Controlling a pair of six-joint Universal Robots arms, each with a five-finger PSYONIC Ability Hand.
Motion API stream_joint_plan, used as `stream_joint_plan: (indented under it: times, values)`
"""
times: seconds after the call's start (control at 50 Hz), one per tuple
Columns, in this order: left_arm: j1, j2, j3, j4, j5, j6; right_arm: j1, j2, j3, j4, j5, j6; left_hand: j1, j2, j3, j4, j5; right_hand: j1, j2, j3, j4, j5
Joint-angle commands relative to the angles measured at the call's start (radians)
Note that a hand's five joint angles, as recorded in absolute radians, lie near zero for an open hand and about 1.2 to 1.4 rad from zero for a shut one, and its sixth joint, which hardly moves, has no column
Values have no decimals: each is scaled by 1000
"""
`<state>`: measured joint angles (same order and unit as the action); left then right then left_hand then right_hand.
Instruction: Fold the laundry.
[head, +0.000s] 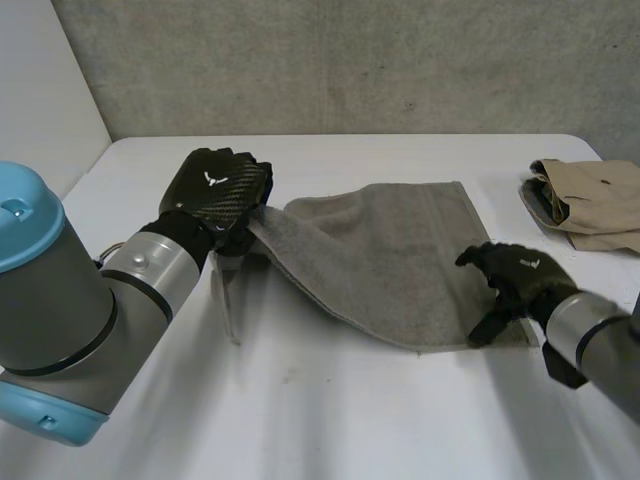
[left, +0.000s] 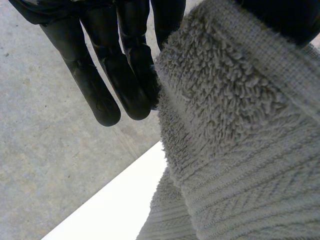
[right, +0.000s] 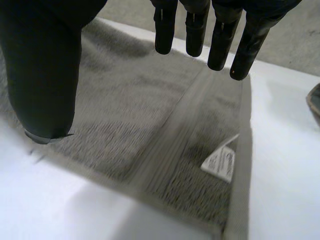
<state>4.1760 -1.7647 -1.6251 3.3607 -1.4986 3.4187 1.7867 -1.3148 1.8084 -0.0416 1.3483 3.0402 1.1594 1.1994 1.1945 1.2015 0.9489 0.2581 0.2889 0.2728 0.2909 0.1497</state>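
A grey towel is found spread on the white table, near the middle. Its left end is raised off the surface and held by the left hand. In the left wrist view the fingers are seen straight, with the towel's edge pinched between them and the thumb; the terry pile and woven border are plainly visible there.

The right hand is placed over the towel's near right corner. Its fingers are extended and apart from the thumb, and no cloth is gripped. Whether the thumb tip touches the towel cannot be told. A white label is noted on the towel near that corner.

A folded beige garment is located at the table's far right, apart from the towel.
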Motion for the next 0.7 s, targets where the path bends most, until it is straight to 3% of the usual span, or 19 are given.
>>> stream_joint_plan:
  times: [0.02, 0.14, 0.24, 0.38, 0.46, 0.62, 0.7]
  values:
    - [-1, -1, 4, -1, 0, 0, -1, 12, 68, -73, -5, -49, 237, 197, 202, 195, 273, 35, 5, 21, 3, -31]
    - [-13, 24, 45, -30, 0, -3, 55, 14, 63, -98, 11, 5, 237, 197, 202, 195, 273, 0, -31, -15, -33, -66]
    - [-37, 31, 102, -84, -2, -36, 186, 20, 34, -132, 54, 199, 237, 197, 202, 195, 273, -20, -51, -35, -53, -87]
    - [-50, 31, 154, -130, -3, -99, 306, 94, -20, -146, 64, 327, 237, 197, 202, 195, 273, -84, -114, -98, -116, -150]
    - [-56, 33, 159, -132, -3, -116, 349, 153, -60, -162, 118, 356, 237, 197, 202, 195, 273, -84, -114, -98, -116, -150]
    - [-73, 47, 156, -142, -5, -133, 361, 279, -145, -268, 322, 347, 237, 197, 202, 195, 273, -82, -113, -97, -115, -148]
    - [-70, 71, 151, -152, -5, -133, 350, 331, -181, -285, 360, 335, 237, 197, 202, 195, 273, -41, -72, -56, -74, -107]
